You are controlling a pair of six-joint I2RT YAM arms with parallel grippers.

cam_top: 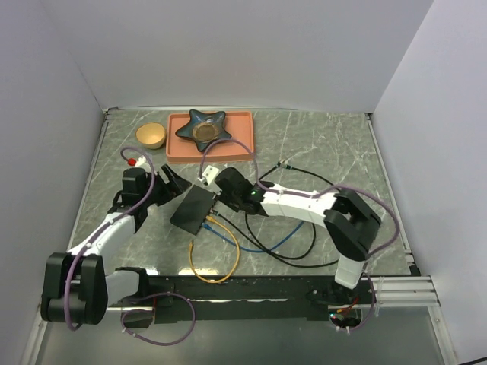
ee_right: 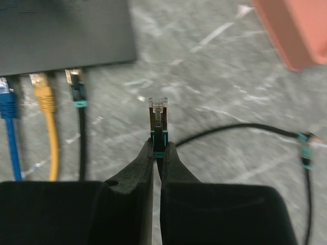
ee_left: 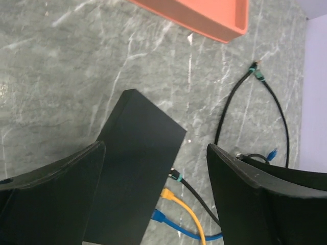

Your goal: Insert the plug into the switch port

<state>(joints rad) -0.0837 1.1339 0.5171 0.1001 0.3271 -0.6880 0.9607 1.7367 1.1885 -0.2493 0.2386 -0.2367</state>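
Observation:
The switch port (cam_top: 193,210) is a flat black box (ee_right: 66,30) lying at an angle mid-table. Blue (ee_right: 7,99), yellow (ee_right: 44,97) and black (ee_right: 78,94) cables sit in its socket side. My right gripper (ee_right: 158,148) is shut on the plug (ee_right: 158,115), a clear-tipped connector with a teal boot. The plug points toward the socket side, a short way off and right of the black cable. My left gripper (ee_left: 156,149) is open above the switch (ee_left: 138,168), which lies between and below its fingers (ee_left: 51,194). In the top view the left gripper (cam_top: 172,185) is at the box's far left corner.
An orange-pink tray (cam_top: 243,148) at the back holds a star-shaped dish (cam_top: 202,128); a wooden bowl (cam_top: 151,134) stands to its left. Loops of yellow, blue and black cable (cam_top: 228,251) lie in front of the switch. A loose teal-booted cable end (ee_left: 258,74) lies right of the tray.

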